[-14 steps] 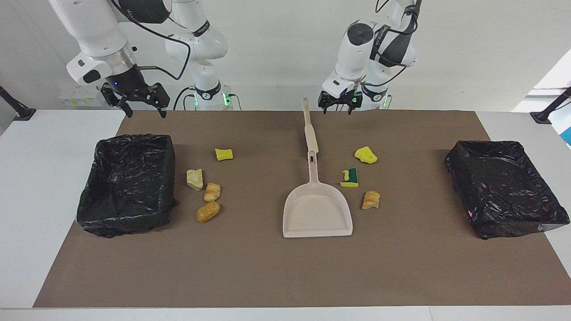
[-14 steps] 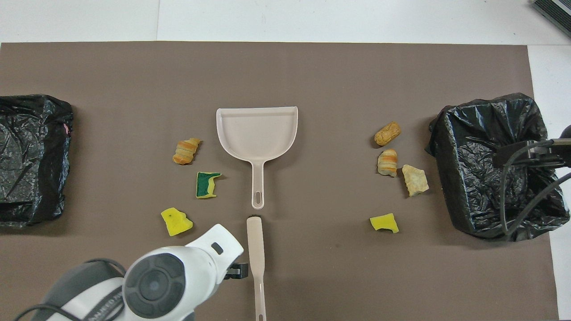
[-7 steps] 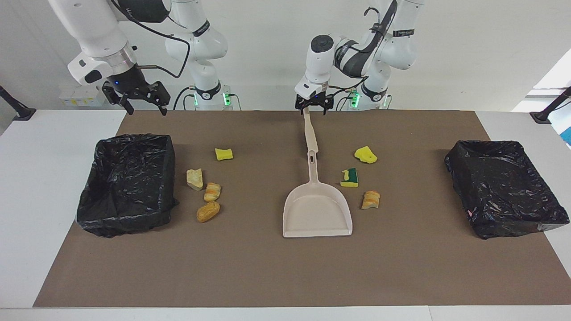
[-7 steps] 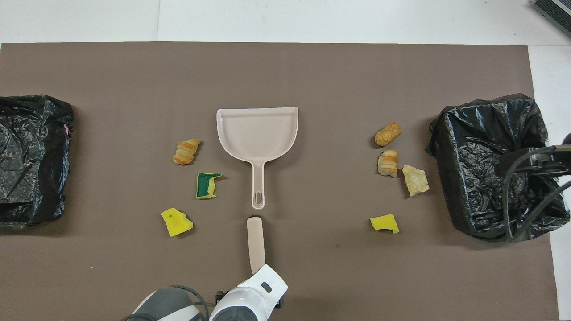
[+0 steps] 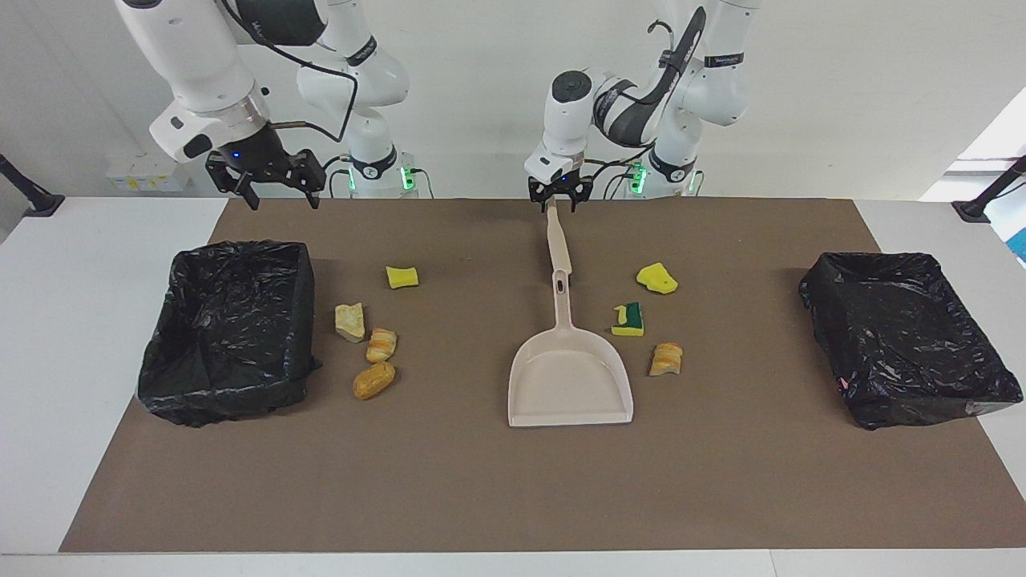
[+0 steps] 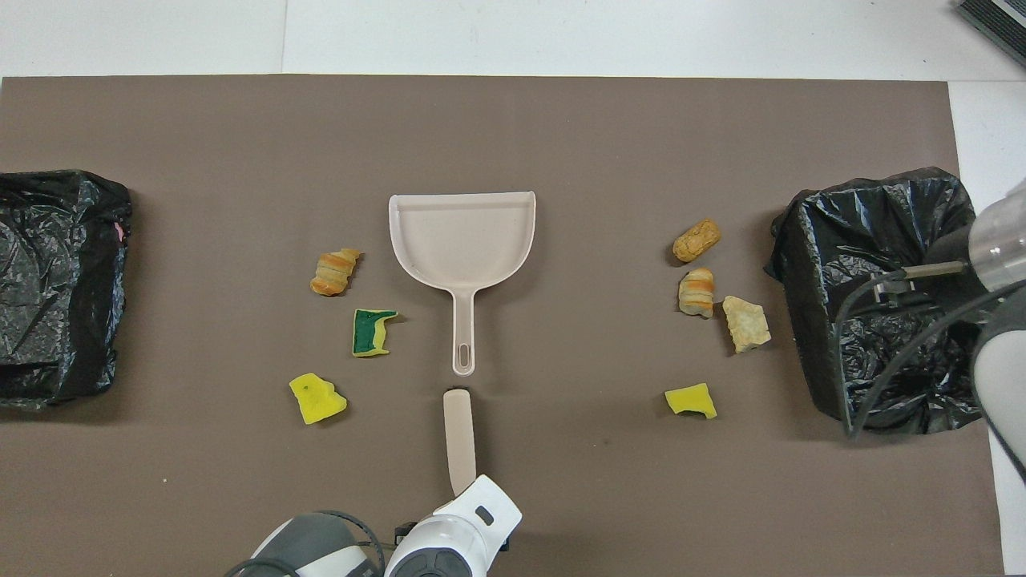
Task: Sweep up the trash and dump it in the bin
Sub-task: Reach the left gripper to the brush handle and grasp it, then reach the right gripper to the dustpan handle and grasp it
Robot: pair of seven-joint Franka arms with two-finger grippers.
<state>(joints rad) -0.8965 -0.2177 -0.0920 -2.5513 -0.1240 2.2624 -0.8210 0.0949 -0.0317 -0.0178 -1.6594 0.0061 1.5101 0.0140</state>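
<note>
Left gripper (image 5: 559,202): down at the robot-side end of the slim beige plastic brush (image 5: 559,244). It is closing but has not yet closed on the handle.

Right gripper (image 5: 282,196): in the air over the mat's edge at the right arm's end, jaws spread wide, holding nothing. This arm is moving.

Writing: small print on the arms' joint bands, too small to read.

Layout, largest first:
- White table (image 5: 80,320), covered by a brown rectangular mat (image 5: 513,497).
- Two bins lined with black plastic bags, one at the right arm's end (image 5: 228,332) and one at the left arm's end (image 5: 906,336).
- Beige plastic dustpan (image 5: 571,385) mid-mat, mouth away from the robots. Its handle lines up with the brush, which lies nearer to the robots.
- Trash, all on the mat, none in the pan or bins.
  - Toward the right arm's end: orange-tan bread roll (image 5: 373,381), striped pastry piece (image 5: 381,345), pale bread chunk (image 5: 350,322), yellow sponge scrap (image 5: 401,277).
  - Toward the left arm's end, beside the dustpan: yellow sponge chunk (image 5: 656,279), second striped pastry piece (image 5: 666,359), green-sided yellow sponge bit (image 5: 629,320).
</note>
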